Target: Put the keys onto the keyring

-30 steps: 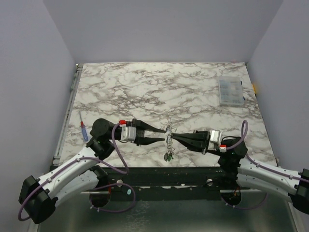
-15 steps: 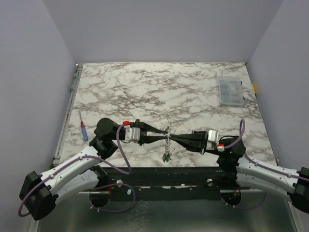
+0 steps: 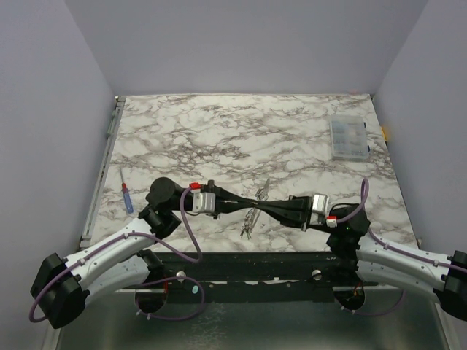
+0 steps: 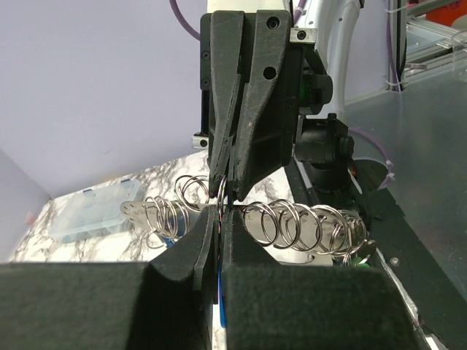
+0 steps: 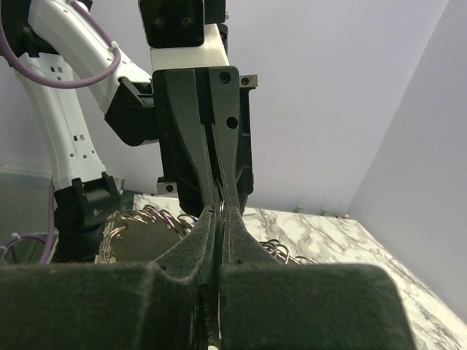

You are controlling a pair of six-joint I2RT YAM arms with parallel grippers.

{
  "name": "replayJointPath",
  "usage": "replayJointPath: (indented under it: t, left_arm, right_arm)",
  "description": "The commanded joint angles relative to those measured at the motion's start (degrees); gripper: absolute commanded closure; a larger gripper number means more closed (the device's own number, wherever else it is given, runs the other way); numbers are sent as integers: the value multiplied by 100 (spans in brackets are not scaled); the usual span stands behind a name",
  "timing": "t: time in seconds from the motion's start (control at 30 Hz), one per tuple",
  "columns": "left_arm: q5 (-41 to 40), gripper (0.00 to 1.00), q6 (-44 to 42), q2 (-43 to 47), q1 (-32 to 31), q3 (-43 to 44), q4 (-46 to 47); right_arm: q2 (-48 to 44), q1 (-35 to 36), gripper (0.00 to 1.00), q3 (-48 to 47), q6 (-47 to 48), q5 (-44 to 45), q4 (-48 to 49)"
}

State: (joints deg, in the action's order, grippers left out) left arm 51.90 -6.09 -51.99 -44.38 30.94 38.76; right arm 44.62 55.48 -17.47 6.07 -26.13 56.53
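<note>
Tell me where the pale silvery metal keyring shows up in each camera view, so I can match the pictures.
Top external: the pale silvery metal keyring sits low centre, where the two arms meet.
Left wrist: keyring at mid-frame, running sideways behind the near jaws.
Right wrist: keyring left of centre, beside the near jaws.
Shared landmark: the white marble-patterned tabletop, seen lower left in the left wrist view and lower right in the right wrist view.

The keyring [image 3: 254,214], a thin silvery loop strung with small wire rings, slants at lower centre of the top view, pinched between the left gripper [image 3: 253,200] and the right gripper [image 3: 264,203]; the keys [image 3: 245,232] dangle in a dark cluster from its lower-left end.
</note>
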Motion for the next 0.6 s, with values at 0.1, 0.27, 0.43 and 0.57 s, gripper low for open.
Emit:
replayJointPath:
  t: [0.1, 0.27, 0.43, 0.57]
  left_arm:
    - [-556, 100, -107, 75, -10, -185, 237]
    - [-835, 100, -167, 155, -2, -327, 237]
    - [-980, 100, -245, 273, 2, -419, 233]
    - [-1103, 100, -275, 320, 10, -472, 158]
  right_arm:
    - [-107, 19, 97, -397, -27, -198, -455]
    - [-181, 16, 69, -834, 15, -93, -1518]
    - [-269, 19, 54, -1412, 86, 139, -2804]
    - [-302, 15, 45, -2112, 352, 204, -4250]
